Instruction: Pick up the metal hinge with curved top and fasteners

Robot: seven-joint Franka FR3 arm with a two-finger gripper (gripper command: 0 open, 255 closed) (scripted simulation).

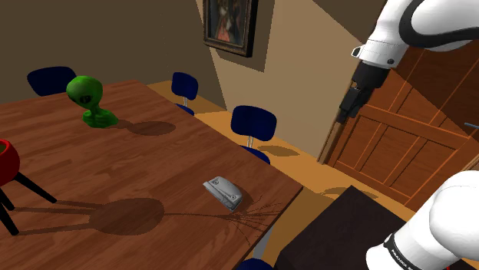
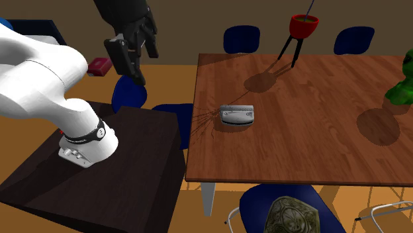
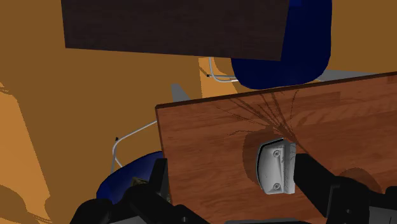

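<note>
The metal hinge [image 1: 223,192] is a small grey plate with a curved top and screw fasteners. It lies flat near the corner of the brown wooden table [image 1: 115,165]. In the second exterior view the hinge [image 2: 237,115] sits close to the table [image 2: 318,149] edge that faces the stand. My black gripper [image 2: 137,56] hangs high in the air to that view's left of the table, above a blue chair, and is open with nothing in it. In the wrist view the hinge [image 3: 277,167] shows far below, near the right finger of the gripper [image 3: 230,167].
A green alien figure [image 1: 90,100] and a red pot on a black tripod [image 2: 303,26] stand further along the table. Blue chairs [image 1: 253,123] ring the table, one [image 2: 129,93] between it and the dark stand [image 2: 112,165]. Wooden panelling [image 1: 399,146] lies behind the arm.
</note>
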